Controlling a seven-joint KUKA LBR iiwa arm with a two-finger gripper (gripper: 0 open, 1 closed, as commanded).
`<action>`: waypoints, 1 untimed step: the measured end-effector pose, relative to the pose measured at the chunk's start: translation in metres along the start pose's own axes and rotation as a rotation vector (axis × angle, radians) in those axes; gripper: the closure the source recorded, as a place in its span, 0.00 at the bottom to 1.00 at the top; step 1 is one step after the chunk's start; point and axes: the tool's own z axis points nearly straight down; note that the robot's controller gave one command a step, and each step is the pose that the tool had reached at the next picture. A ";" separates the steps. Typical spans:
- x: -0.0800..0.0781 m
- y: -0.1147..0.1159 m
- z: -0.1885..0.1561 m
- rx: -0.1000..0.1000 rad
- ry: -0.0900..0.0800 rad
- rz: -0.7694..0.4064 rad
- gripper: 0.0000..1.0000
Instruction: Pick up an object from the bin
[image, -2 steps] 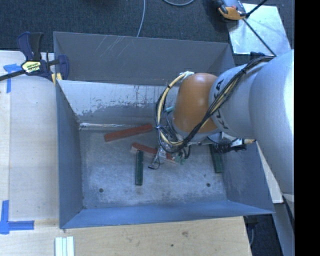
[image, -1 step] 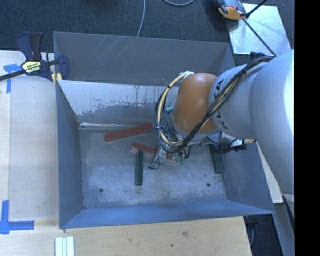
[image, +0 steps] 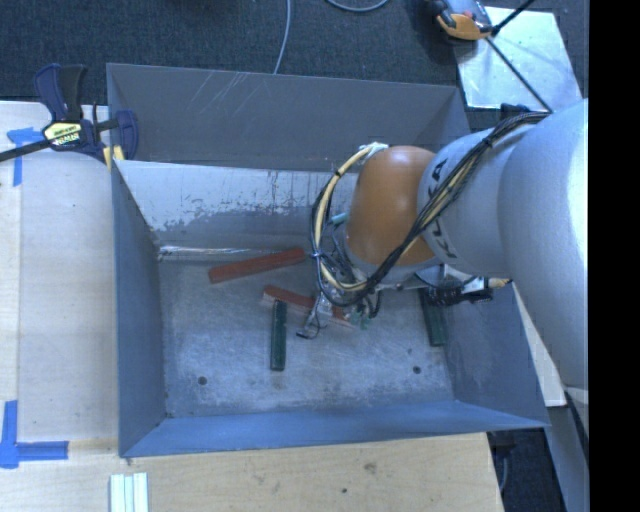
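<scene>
At the near wall: the grey bin (image: 300, 428) shows a bare sloped side; the floor strip just behind it lies open from corner to corner.
Left of centre, mid-floor: a dark green stick (image: 278, 337) points toward the viewer, its far end just beside the gripper.
Centre: the gripper (image: 320, 318) sits low over the floor, just right of the green stick and right above a small red-brown piece (image: 288, 296). These two lie nearest to it; contact with either cannot be told.
Tool state: cannot be told, as the cables (image: 335, 265) and wrist hide it.
Right of centre: a dark flat slab (image: 435, 322) lies near the right wall, apart from the gripper and partly under the arm (image: 520, 200).
Farther back: a long red-brown strip (image: 256, 267) lies slanted near the foot of the far wall, apart from the smaller piece.
Overhead: an orange cover (image: 390, 205) overhangs the floor's right rear.
Open room: the left part of the floor is bare up to the left wall; the arm crowds the right side.
</scene>
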 end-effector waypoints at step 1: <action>0.001 0.000 -0.004 0.000 0.001 0.000 1.00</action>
